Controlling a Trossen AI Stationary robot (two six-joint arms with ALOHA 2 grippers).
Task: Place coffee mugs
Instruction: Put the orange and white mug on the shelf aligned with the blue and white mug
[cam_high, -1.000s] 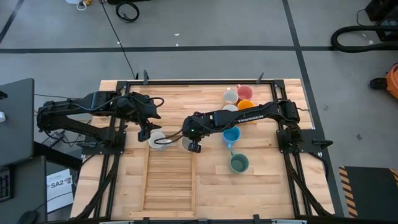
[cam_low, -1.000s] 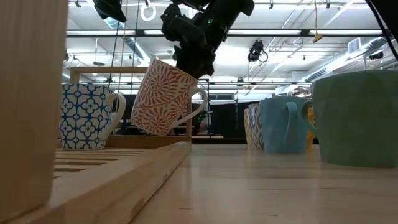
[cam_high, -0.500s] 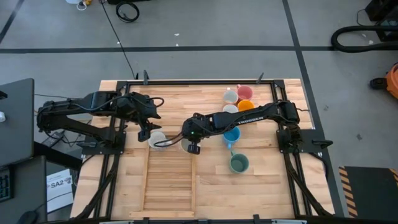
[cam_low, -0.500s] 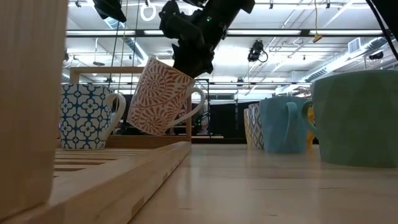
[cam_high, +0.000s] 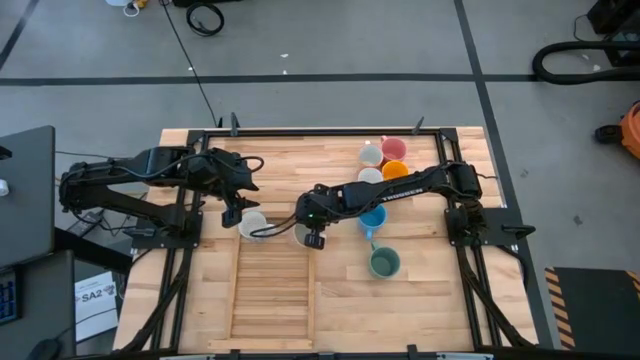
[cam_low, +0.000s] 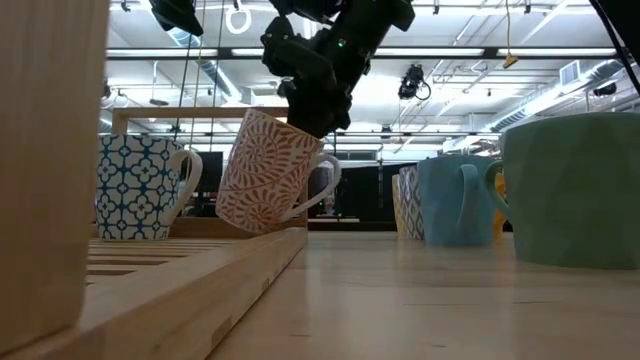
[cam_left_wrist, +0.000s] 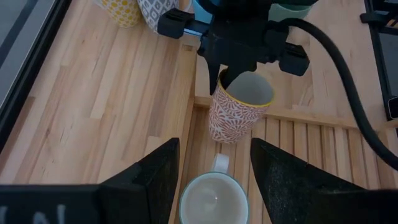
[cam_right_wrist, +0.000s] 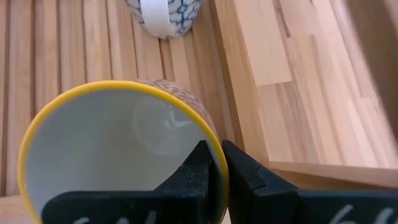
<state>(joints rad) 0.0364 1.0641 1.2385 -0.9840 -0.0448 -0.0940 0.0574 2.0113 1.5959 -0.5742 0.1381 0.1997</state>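
A white mug with an orange pattern and a yellow rim hangs tilted over the far end of the wooden slatted tray. My right gripper is shut on it. A white mug with a blue pattern stands upright on the tray beside it. My left gripper hovers open above that mug and touches nothing. Whether the tilted mug's base touches the slats, I cannot tell. My right gripper pinches the mug's yellow rim, one finger inside the mug and one outside against the wall. The fingers slant down from above, from the table's right side. The mug hangs tilted below them, mouth leaning toward the gripper, its handle on the gripper's side.
To the right of the tray stand a blue mug and a teal mug. At the far right are a pink mug, an orange one and two pale ones. The tray's near slats are bare.
My right gripper has sunk a little with the orange-patterned mug, still shut on its rim. The mug swung slightly toward the blue-patterned mug and back, and now hangs lower over the tray, a little less tilted.
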